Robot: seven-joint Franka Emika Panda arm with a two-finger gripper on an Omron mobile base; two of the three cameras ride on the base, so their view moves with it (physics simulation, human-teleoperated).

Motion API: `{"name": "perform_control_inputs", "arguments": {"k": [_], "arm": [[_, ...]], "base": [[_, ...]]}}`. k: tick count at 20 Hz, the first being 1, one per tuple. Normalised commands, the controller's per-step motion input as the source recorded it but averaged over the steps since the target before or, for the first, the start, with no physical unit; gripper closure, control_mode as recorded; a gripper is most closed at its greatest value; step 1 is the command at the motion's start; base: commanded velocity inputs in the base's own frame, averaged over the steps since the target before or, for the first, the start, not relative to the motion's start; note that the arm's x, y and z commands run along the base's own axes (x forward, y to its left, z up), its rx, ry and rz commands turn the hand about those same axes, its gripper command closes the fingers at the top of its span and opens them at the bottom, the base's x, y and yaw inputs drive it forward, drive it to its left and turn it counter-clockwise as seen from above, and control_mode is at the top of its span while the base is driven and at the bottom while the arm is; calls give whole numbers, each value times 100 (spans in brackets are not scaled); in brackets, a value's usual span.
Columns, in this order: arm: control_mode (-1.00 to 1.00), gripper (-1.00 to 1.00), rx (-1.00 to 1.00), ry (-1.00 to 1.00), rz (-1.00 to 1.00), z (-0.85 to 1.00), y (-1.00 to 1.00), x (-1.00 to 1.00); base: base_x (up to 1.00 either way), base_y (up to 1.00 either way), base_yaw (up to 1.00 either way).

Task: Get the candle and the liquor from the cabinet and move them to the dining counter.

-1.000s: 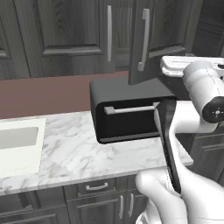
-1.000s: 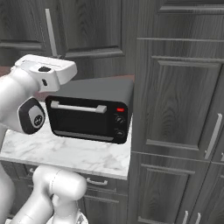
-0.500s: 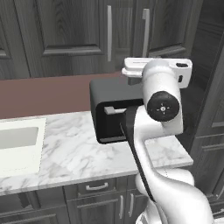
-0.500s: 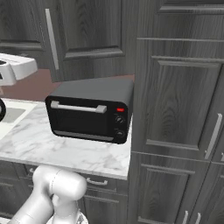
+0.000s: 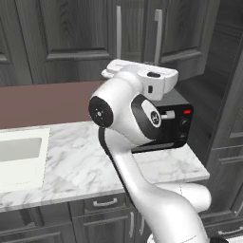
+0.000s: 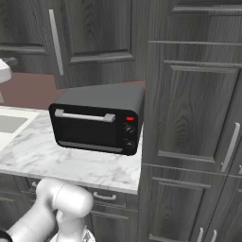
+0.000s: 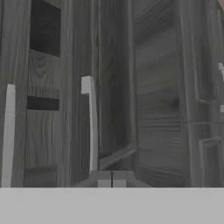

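Tool (image 7: 111, 176) pinched narrow, holding nothing, facing the dark grey cabinet (image 7: 113, 87) with its silver bar handles (image 7: 91, 124) – right door ajar. Black toaster oven (image 6: 99, 120) sits on the marble worktop (image 6: 61, 163) below the cabinet, at its right end – sink (image 5: 19, 154) left.

My arm (image 5: 124, 114) is glossy white, made of thick rounded segments with smooth shells. On the big joint I see a dark round cap (image 5: 100, 112) with a small light dot in its centre. Beside it a dark band curves around the link, and inside this band there is a white circular badge (image 5: 154, 116) with a small logo. The top housing is flat and white with a small dark slot. In the right base view a rounded white elbow (image 6: 66, 198) shows, without cables or screws visible.
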Motion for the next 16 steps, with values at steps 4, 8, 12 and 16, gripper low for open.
{"name": "perform_control_inputs", "arguments": {"k": [4, 8, 12, 16], "arm": [[-100, 100, 0, 0, -24, 0, 40, 36], [-100, 100, 0, 0, -12, 0, 16, 54], [-100, 100, 0, 0, -9, 0, 2, 61], [-100, 100, 0, 0, -9, 0, 0, 55]], "base": [[0, 0, 0], [0, 0, 0], [0, 0, 0], [0, 0, 0]]}}
